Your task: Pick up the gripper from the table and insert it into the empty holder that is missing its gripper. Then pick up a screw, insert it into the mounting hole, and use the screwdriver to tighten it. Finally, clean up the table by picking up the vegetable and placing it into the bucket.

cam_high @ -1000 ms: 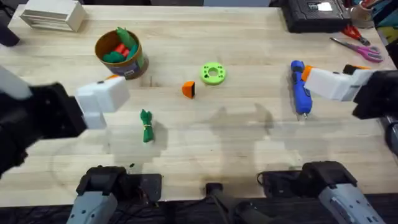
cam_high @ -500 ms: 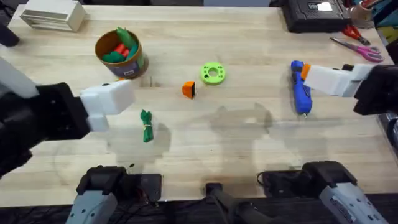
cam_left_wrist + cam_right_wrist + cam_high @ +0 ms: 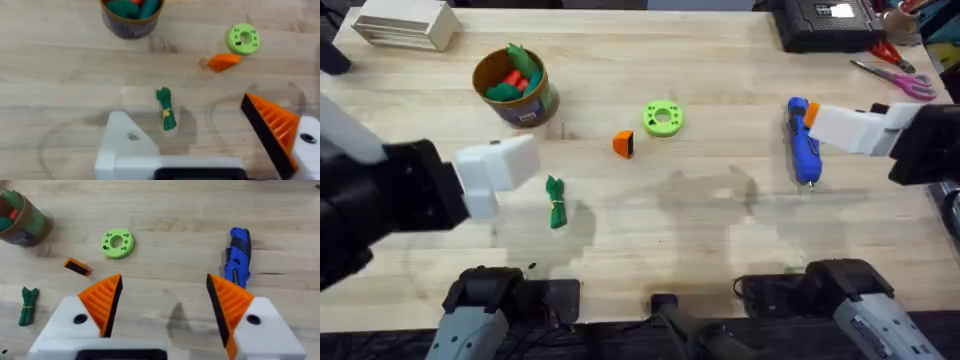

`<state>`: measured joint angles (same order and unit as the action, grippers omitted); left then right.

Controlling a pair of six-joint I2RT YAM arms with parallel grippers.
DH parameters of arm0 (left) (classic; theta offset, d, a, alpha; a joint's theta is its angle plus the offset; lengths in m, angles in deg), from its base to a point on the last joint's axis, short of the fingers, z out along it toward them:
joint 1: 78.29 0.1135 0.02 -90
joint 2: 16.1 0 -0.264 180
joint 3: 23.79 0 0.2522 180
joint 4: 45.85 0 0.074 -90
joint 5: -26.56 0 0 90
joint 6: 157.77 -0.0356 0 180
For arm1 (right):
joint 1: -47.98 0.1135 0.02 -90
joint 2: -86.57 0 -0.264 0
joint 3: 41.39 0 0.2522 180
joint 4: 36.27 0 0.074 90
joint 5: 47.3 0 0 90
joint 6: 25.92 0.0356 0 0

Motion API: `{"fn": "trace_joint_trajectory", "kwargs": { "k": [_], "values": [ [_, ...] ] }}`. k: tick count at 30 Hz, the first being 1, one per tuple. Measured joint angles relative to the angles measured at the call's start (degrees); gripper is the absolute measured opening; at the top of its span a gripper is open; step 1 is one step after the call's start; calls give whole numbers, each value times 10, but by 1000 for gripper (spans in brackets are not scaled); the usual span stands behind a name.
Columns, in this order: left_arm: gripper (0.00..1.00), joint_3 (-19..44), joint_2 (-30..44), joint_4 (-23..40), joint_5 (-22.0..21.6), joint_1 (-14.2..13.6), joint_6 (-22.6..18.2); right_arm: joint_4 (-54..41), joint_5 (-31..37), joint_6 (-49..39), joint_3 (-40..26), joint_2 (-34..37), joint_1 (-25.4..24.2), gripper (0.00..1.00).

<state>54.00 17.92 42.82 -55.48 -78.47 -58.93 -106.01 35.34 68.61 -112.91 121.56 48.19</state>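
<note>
The orange gripper (image 3: 623,143) pad lies near the centre of the table, beside the green ring (image 3: 663,118). My left gripper (image 3: 500,165) hovers open above the table, left of the vegetable (image 3: 556,202). In the left wrist view one finger is the bare white holder (image 3: 127,145), the other carries an orange pad (image 3: 270,127), and the vegetable (image 3: 165,116) lies between and beyond them. My right gripper (image 3: 840,125) hangs open over the blue screwdriver (image 3: 802,140), both orange pads (image 3: 102,300) in place. The bucket (image 3: 515,85) stands back left with toy vegetables inside. I cannot pick out a screw.
A white box (image 3: 405,25) sits at the back left corner, a black device (image 3: 825,22) at the back right, and pink-handled scissors (image 3: 895,78) by the right edge. A tiny dark speck (image 3: 532,266) lies near the front edge. Bare wood spans the middle front.
My left gripper has drifted slightly right and toward the front, closer to the vegetable. The right gripper has barely shifted. Nothing on the table moved.
</note>
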Motion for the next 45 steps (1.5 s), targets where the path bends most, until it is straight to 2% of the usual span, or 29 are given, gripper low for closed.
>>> {"fn": "trace_joint_trajectory", "kwargs": {
  "k": [3,7,10,14,17,21,25,29,32,33,34,39,45],
  "values": [
    [987,0,0,13,5,0,0,0,0,0,0,0,0,974],
    [987,0,0,-37,18,0,2,0,0,0,0,0,0,975],
    [987,-1,0,-98,42,-2,2,0,0,0,0,0,0,975],
    [987,-36,-3,-227,80,-30,-7,0,0,0,0,0,0,975],
    [988,-101,-11,-321,107,-60,-14,0,0,0,0,0,0,975],
    [987,-235,-34,-482,143,-112,-18,0,0,0,0,0,0,975],
    [987,-374,-104,-632,163,-158,-20,0,0,0,0,0,0,975],
    [988,-473,-185,-726,164,-193,-23,0,0,0,0,0,0,975],
    [987,-535,-229,-764,162,-212,-24,0,0,0,0,0,0,975],
    [987,-585,-269,-783,156,-229,-24,0,0,0,0,0,0,975],
    [988,-598,-285,-784,153,-233,-24,0,0,0,0,0,0,975],
    [987,-631,-337,-781,144,-244,-24,0,0,0,0,0,0,975],
    [987,-634,-336,-712,132,-258,-24,0,0,0,0,0,0,975]
  ]
}}
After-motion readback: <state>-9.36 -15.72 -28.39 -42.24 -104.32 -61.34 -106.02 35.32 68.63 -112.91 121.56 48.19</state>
